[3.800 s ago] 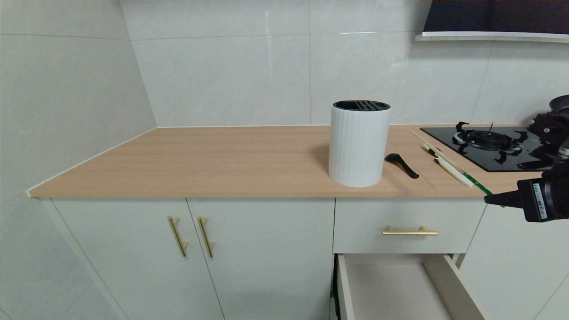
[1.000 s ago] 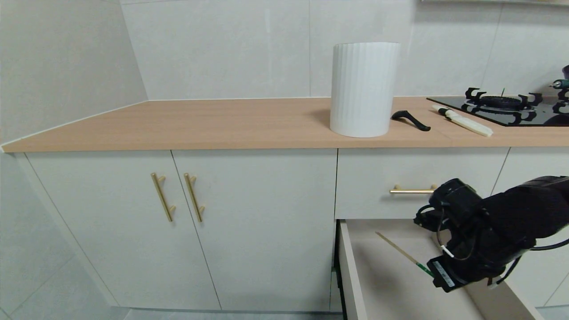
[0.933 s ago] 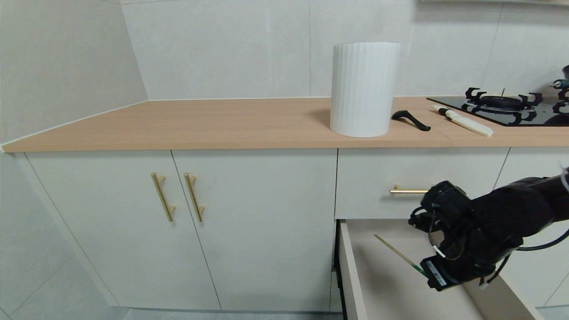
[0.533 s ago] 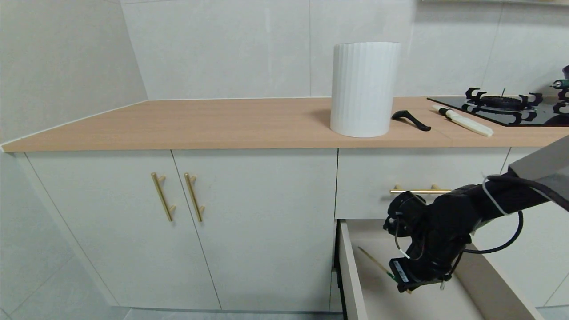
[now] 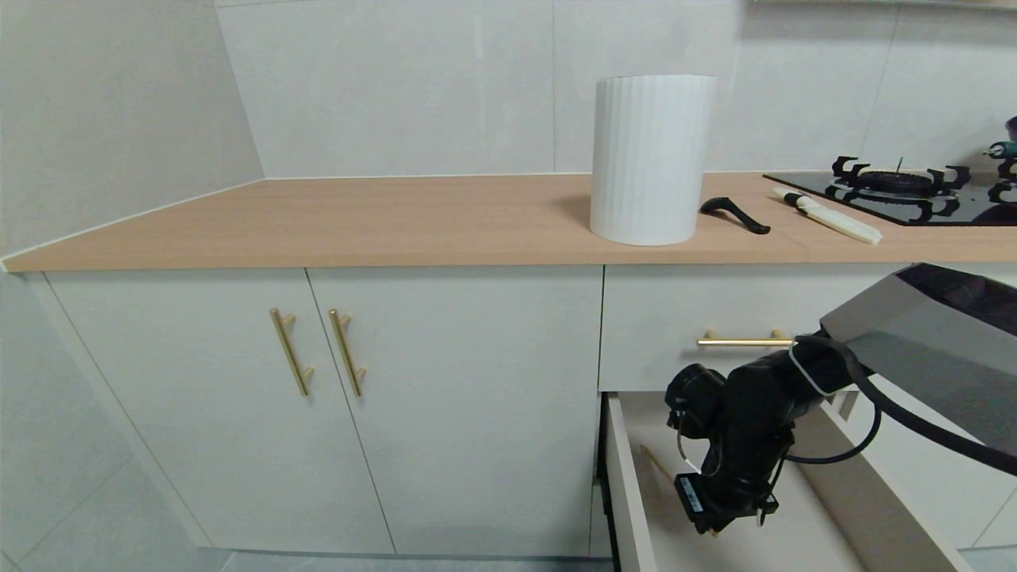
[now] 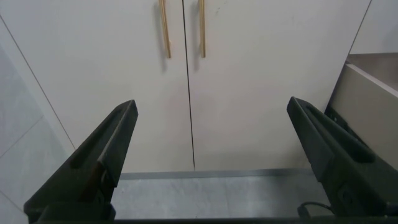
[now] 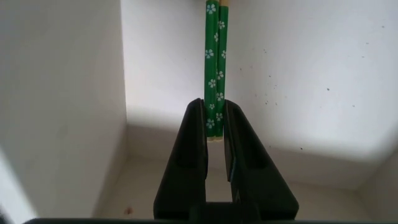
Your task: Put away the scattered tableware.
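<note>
Low in the open drawer (image 5: 628, 492), right hand (image 7: 216, 134) clamped on ends of chopsticks (image 7: 216, 56)

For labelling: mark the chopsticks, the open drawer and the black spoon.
chopsticks (image 7: 216, 68): right wrist view, green patterned shafts.
open drawer (image 5: 622, 485): head view, left side wall.
black spoon (image 5: 736, 217): head view, handle.

Head view faces cabinets (image 5: 453, 413) and drawer (image 5: 626, 492) (left wrist nearer)

- We see green chopsticks (image 7: 215, 68) dotted with small white flowers.
- Right of the white ribbed holder (image 5: 650, 159), we note a black spoon (image 5: 735, 214).
- The tabletop (image 5: 381, 218) shows light wood grain.
</note>
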Motion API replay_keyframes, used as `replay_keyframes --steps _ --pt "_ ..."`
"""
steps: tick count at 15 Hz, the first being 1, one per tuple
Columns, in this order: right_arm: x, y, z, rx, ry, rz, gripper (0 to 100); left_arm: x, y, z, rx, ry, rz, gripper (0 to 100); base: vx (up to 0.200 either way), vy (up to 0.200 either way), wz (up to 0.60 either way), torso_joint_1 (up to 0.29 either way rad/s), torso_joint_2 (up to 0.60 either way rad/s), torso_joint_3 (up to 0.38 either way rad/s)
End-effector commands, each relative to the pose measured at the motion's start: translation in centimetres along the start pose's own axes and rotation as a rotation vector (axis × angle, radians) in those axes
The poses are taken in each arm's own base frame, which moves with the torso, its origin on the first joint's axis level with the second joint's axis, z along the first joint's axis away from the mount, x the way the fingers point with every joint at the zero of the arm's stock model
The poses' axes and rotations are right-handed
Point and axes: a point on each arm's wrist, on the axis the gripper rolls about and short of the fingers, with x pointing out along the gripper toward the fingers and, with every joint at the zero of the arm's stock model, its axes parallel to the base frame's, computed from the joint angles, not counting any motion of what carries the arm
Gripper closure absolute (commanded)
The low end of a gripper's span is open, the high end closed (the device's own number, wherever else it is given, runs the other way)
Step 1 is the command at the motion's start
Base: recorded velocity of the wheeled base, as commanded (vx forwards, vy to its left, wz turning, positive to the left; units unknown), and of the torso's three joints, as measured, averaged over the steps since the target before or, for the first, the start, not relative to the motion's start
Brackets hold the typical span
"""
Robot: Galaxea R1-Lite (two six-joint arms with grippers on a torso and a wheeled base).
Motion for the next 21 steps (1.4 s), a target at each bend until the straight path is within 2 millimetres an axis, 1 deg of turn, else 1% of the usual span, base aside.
replay_keyframes --steps 1,7,8,16,18,19,20,21 --pt "0.7 0.2 -0.1 -0.007 0.013 -0.011 100 0.0 0.0 0.0 0.000 0.000 0.000 0 0.000 0.000 0.00 0.000 0.00 0.000" --pt "0.7 0.2 -0.1 -0.007 0.017 -0.013 100 0.0 0.0 0.0 0.000 0.000 0.000 0 0.000 0.000 0.00 0.000 0.00 0.000" --pt "0.7 0.2 -0.1 -0.007 0.017 -0.013 0 0.0 0.0 0.0 0.000 0.000 0.000 0 0.000 0.000 0.00 0.000 0.00 0.000" --pt "0.7 0.2 -0.2 -0.007 0.017 -0.013 0 0.0 0.0 0.0 0.000 0.000 0.000 0 0.000 0.000 0.00 0.000 0.00 0.000" --pt "0.4 0.1 -0.2 -0.004 0.013 -0.012 0 0.0 0.0 0.0 0.000 0.000 0.000 0 0.000 0.000 0.00 0.000 0.00 0.000" --pt "-0.3 0.0 -0.2 0.000 -0.005 -0.006 0 0.0 0.0 0.0 0.000 0.000 0.000 0 0.000 0.000 0.00 0.000 0.00 0.000" --pt "-1.5 -0.2 -0.1 0.016 -0.034 0.004 0 0.0 0.0 0.0 0.000 0.000 0.000 0 0.000 0.000 0.00 0.000 0.00 0.000" --pt "-1.5 -0.2 -0.1 0.016 -0.034 0.004 0 0.0 0.0 0.0 0.000 0.000 0.000 0 0.000 0.000 0.00 0.000 0.00 0.000"
